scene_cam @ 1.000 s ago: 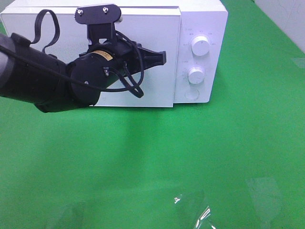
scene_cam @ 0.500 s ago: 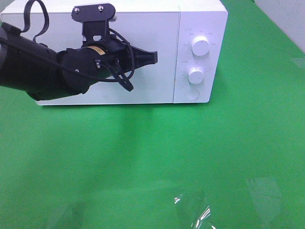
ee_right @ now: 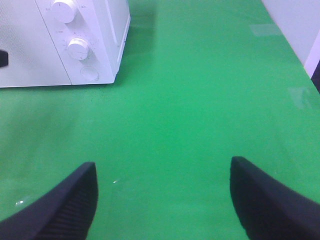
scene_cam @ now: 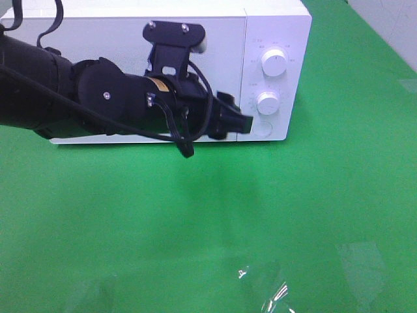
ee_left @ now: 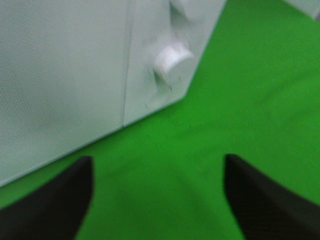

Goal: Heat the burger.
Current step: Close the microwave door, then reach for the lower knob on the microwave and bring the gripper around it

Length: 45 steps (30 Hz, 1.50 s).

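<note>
Smooth microwave [scene_cam: 228,52] casing on matt green tabletop [scene_cam: 195,222].

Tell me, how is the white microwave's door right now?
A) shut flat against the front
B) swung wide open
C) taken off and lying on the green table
A: the microwave door lies flush beside the control panel, with no gap showing the inside, and the left gripper hovers near its lower corner by the panel.
</note>
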Tool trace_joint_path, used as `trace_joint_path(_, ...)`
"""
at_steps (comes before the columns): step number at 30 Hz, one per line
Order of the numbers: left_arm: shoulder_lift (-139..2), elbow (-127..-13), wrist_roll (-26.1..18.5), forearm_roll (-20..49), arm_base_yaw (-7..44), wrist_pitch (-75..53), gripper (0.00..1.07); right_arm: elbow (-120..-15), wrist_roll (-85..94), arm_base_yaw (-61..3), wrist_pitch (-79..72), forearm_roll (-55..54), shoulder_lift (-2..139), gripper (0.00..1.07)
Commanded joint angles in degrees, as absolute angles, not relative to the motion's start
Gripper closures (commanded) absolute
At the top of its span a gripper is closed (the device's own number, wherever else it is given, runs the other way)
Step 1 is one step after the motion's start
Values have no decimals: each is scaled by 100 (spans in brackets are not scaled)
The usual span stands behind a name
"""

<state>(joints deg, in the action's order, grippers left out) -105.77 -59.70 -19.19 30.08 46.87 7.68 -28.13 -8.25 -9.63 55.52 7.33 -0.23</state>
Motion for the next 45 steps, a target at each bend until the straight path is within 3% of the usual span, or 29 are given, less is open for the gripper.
trace_joint_path(1,-10468,-5947,-1948,2991,4710,-252,8,-2802,-865,-957,5512,722,-172,36)
trace_joint_path(6,-10227,-5947,-1954,2853,4693,-1885,10,-2802,-865,-957,5512,722,-172,36)
trace_joint_path(13,-9712,-5947,-1816,2384,4693,-3243,10,-2802,-865,-957,5512,722,-172,36)
trace_joint_path(14,-9477,-5947,-1455,2086,4693,-3667,10,-2802,-865,-957,5512,722,-172,36)
trace_joint_path(15,-9477,-5947,-1455,2086,4693,-3667,10,-2802,-865,-957,5512,722,-172,36)
trace_joint_path(16,-9236,-5947,-1014,1662,4693,-3999,10,-2802,-865,-957,5512,722,-172,36)
trace_joint_path(17,-9236,-5947,-1014,1662,4693,-3999,10,-2802,-865,-957,5512,722,-172,36)
trace_joint_path(18,-8973,-5947,-418,1106,4693,-4343,10,-2802,-865,-957,5512,722,-172,36)
trace_joint_path(19,-8973,-5947,-418,1106,4693,-4343,10,-2802,-865,-957,5512,722,-172,36)
trace_joint_path(20,-8726,-5947,344,447,4693,-4681,10,-2802,-865,-957,5512,722,-172,36)
trace_joint_path(21,-8726,-5947,344,447,4693,-4681,10,-2802,-865,-957,5512,722,-172,36)
trace_joint_path(22,-8617,-5947,665,63,4693,-4841,10,-2802,-865,-957,5512,722,-172,36)
trace_joint_path(23,-8342,-5947,1421,-642,4693,-5277,10,-2802,-865,-957,5512,722,-172,36)
trace_joint_path(24,-8342,-5947,1421,-642,4693,-5277,10,-2802,-865,-957,5512,722,-172,36)
trace_joint_path(25,-8090,-5947,1874,-1117,4693,-5730,10,-2802,-865,-957,5512,722,-172,36)
trace_joint_path(27,-7815,-5947,2057,-1324,4589,-6045,10,-2802,-865,-957,5512,722,-172,36)
trace_joint_path(31,-7437,-5947,1816,-922,4085,-6314,10,-2802,-865,-957,5512,722,-172,36)
trace_joint_path(32,-7202,-5947,1415,-464,3524,-6400,10,-2802,-865,-957,5512,722,-172,36)
trace_joint_path(33,-7202,-5947,1415,-464,3524,-6400,10,-2802,-865,-957,5512,722,-172,36)
trace_joint_path(34,-6950,-5947,934,0,2951,-6429,10,-2802,-865,-957,5512,722,-172,36)
trace_joint_path(35,-6950,-5947,934,0,2951,-6429,10,-2802,-865,-957,5512,722,-172,36)
trace_joint_path(36,-6704,-5947,493,470,2309,-6509,10,-2802,-865,-957,5512,722,-172,36)
trace_joint_path(37,-6606,-5947,327,653,2057,-6555,10,-2802,-865,-957,5512,722,-172,36)
trace_joint_path(38,-6606,-5947,327,653,2057,-6555,10,-2802,-865,-957,5512,722,-172,36)
trace_joint_path(39,-6400,-5947,103,831,1553,-6698,10,-2802,-865,-957,5512,722,-172,36)
trace_joint_path(40,-6400,-5947,103,831,1553,-6698,10,-2802,-865,-957,5512,722,-172,36)
trace_joint_path(41,-6142,-5856,0,900,1100,-6841,10,-2802,-865,-957,5512,722,-172,36)
trace_joint_path(45,-5644,-5483,-34,877,653,-6893,10,-2802,-865,-957,5512,722,-172,36)
